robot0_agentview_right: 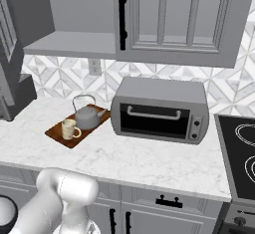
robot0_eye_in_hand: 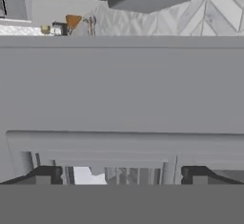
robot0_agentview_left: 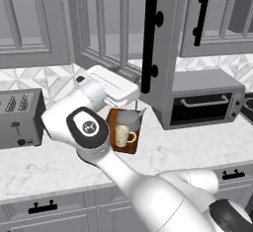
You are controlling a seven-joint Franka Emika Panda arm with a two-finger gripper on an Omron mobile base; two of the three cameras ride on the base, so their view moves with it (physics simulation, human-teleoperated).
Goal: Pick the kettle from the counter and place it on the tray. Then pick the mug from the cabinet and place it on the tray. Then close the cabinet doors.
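Observation:
The grey kettle (robot0_agentview_left: 129, 119) (robot0_agentview_right: 88, 116) and the cream mug (robot0_agentview_left: 123, 136) (robot0_agentview_right: 69, 128) both stand on the reddish-brown tray (robot0_agentview_left: 132, 147) (robot0_agentview_right: 59, 134) on the marble counter (robot0_agentview_right: 149, 163). The cabinet shelf (robot0_agentview_right: 69, 44) is bare. One cabinet door (robot0_agentview_left: 118, 23) is swung out into the room, its long black handle (robot0_agentview_left: 149, 43) toward me. The other door (robot0_agentview_right: 184, 19) looks shut against the cabinet. My gripper (robot0_eye_in_hand: 121, 175) is open, fingertips wide apart with nothing between them, close against a grey door panel (robot0_eye_in_hand: 122, 89). My white hand (robot0_agentview_left: 114, 85) hangs above the tray, beside the open door.
A grey toaster oven (robot0_agentview_left: 205, 102) (robot0_agentview_right: 159, 111) sits right of the tray. At the counter's left end stands a toaster (robot0_agentview_left: 20, 118), and a black stovetop (robot0_agentview_right: 241, 148) lies at the far right. Grey drawers with black pulls (robot0_agentview_left: 42, 207) run below.

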